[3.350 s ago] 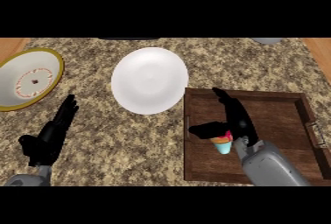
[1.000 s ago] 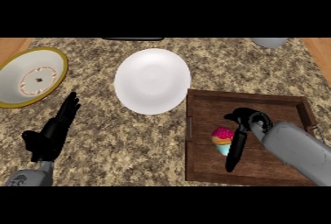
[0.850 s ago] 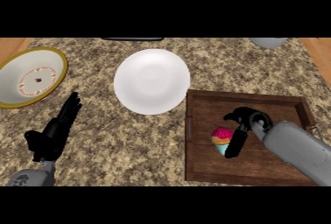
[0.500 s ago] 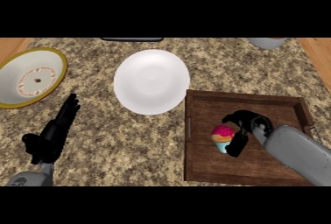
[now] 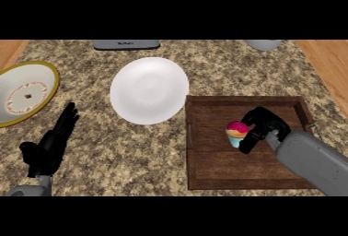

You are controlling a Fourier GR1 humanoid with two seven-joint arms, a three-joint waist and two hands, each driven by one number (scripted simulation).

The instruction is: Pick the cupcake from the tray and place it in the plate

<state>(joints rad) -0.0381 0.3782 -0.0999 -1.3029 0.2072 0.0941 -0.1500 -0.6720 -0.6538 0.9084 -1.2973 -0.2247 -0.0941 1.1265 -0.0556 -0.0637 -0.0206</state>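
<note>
Curling inward since a second ago, the right hand (image 5: 262, 125) now wraps its fingers round the cupcake (image 5: 236, 132), which shows slightly higher in the frame. At far left lies a gold-rimmed dish (image 5: 27, 92). Below it, at lower left, the left hand (image 5: 48, 148) rests with fingers straight. A white plate (image 5: 149, 90) lies at upper centre, just beside the upper left corner of the wooden tray (image 5: 217, 173). The cupcake is over the tray's middle, gripped from its right.

One head camera looks steeply down at the counter (image 5: 129, 152) from its near edge.
</note>
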